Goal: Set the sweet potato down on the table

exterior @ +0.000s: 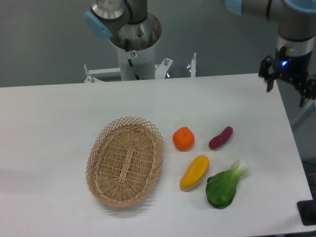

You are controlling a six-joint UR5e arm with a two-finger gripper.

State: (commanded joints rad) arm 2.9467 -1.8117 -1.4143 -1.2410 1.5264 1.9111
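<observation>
Now you see the sweet potato (220, 138) lying free on the table (59, 113), in the right half of the tabletop, between the right edge and the orange fruit (183, 138) to its left. It touches nothing else: the yellow squash (194, 172) and the green bok choy (223, 186) lie nearer the front edge, close by but apart, and the oval wicker basket (125, 160) stands empty toward the middle. Your gripper (289, 88) hangs above the far right corner of the tabletop, well apart from the sweet potato, its two fingers spread and carrying nothing. Judged from this arrangement, the placing is done: the tuber rests on the bare surface outside the basket, and you have only to clear the arm away.
</observation>
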